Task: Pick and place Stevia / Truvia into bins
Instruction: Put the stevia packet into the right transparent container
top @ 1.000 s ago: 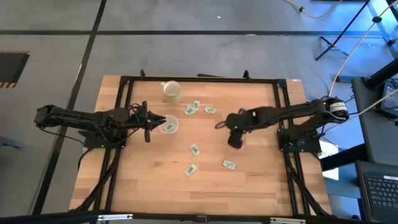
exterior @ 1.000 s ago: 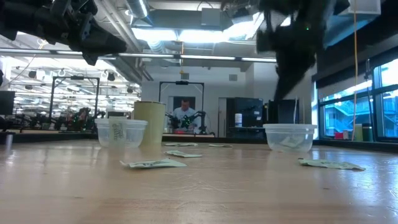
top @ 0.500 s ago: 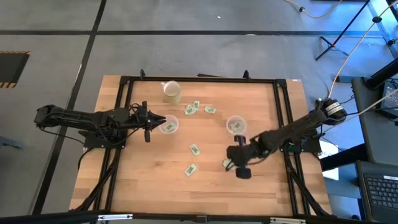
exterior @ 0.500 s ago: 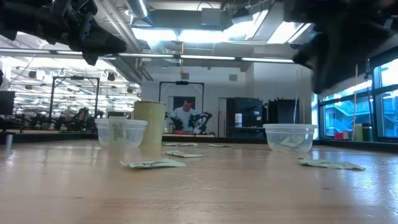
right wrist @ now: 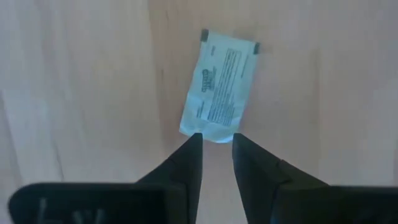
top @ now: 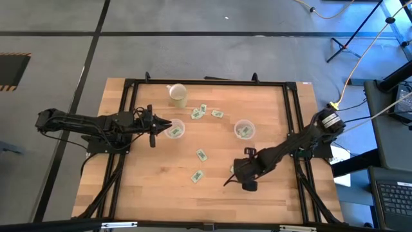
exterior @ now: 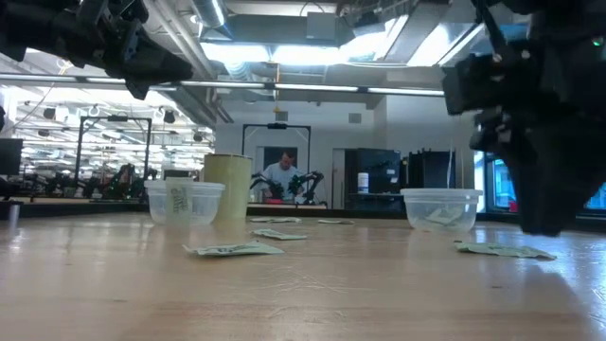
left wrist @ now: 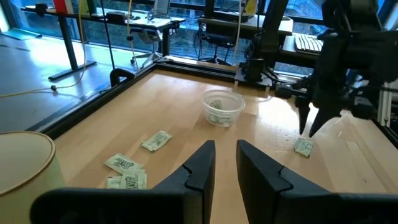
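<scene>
My right gripper (top: 235, 175) (right wrist: 215, 140) hangs narrowly open, pointing down, just above one pale green and white Stevia packet (right wrist: 219, 93) (left wrist: 303, 147) that lies flat on the wood near the table's near right. Its fingertips stand over the packet's one short edge without touching it. My left gripper (top: 159, 125) (left wrist: 225, 149) waits narrowly open and empty beside the left clear cup (top: 174, 131). The right clear cup (top: 244, 129) (exterior: 440, 208) holds packets. Loose packets lie at mid-table (top: 201, 154), (top: 196, 175) and near the far edge (top: 196, 113), (top: 217, 114).
An opaque cream cup (top: 178, 95) (exterior: 228, 187) stands near the far left, behind the left clear cup (exterior: 185, 202). A black frame rail (top: 206, 82) borders the table. Bare wood lies along the near edge. A person sits far off in the room behind.
My right gripper has swung from over the right clear cup toward the table's near edge and come down over the packet lying there. The cup, covered before, shows again. My left arm has kept still.
</scene>
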Controlling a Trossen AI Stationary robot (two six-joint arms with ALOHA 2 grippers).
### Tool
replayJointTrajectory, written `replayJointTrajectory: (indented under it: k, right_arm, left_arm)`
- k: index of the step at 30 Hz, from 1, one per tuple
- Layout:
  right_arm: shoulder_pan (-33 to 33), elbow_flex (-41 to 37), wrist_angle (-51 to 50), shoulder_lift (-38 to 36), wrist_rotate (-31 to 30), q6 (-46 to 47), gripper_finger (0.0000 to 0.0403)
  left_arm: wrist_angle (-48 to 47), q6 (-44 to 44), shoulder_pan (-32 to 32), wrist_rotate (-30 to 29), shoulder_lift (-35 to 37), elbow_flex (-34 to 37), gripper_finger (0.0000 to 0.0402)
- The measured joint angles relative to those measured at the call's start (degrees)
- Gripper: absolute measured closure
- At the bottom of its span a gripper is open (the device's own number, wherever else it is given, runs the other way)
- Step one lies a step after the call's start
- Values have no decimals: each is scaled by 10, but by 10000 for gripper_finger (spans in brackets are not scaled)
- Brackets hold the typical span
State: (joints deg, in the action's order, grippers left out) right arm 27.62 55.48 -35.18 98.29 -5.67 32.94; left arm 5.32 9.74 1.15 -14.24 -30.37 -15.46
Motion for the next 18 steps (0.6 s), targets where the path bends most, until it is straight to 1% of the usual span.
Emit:
replayJointTrajectory:
  k: [4, 18]
  right_arm:
    - [0, 0, -7, 7, -3, 27, 302]
    - [0, 0, -9, 7, -3, 11, 298]
  left_arm:
    - [0, 0, 0, 0, 0, 0, 341]
    - [0, 0, 0, 0, 0, 0, 341]
